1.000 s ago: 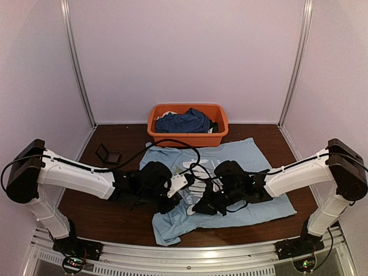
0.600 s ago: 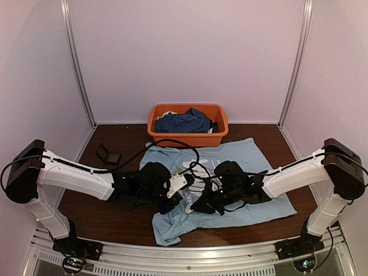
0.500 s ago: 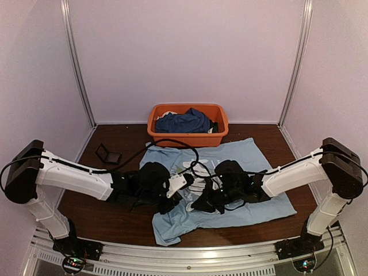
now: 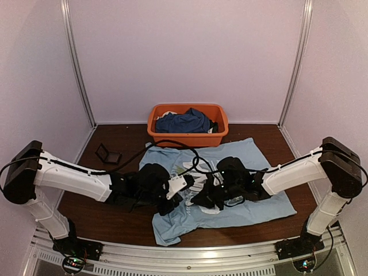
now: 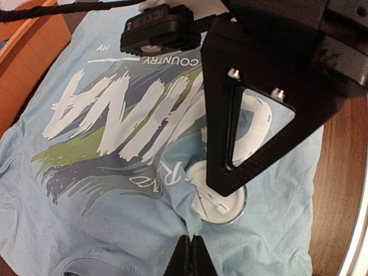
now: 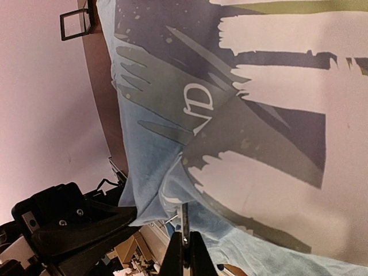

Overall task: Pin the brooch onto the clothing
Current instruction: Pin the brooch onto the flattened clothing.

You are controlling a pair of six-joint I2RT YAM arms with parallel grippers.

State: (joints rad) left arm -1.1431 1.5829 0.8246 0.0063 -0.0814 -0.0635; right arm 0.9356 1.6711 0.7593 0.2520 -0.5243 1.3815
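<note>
Found the brooch [image 5: 224, 210] as a small, pale, silvery round disc with a glassy rim, on the clothing [image 5: 98, 218] at the lower edge of the white, green and yellow chest print, just ahead of the left end effector [image 5: 190, 257]. Lost its upper part behind the black triangular bracket [image 5: 259, 98] of the right arm, along with much of the white lettering. Could not make out any pin or clasp from the left wrist. From the right wrist, saw only a thin silvery strip, edge-on, pinched between the closed tips of the right end effector [image 6: 184, 253], apparently the brooch, against a raised fold of light blue cloth. Found the left end effector fully closed as well, tips together, gripping a raised fold of plain blue fabric. From above, could not pick out the disc at all under the two black wrists meeting mid-shirt. Noted the shirt spread on the dark wooden surface [image 4: 103, 215], a small black square case [image 4: 108, 154] well apart to its left, and an orange basket [image 4: 187, 139] just beyond its far edge, with a dark blue garment [image 4: 184, 122] inside.
</note>
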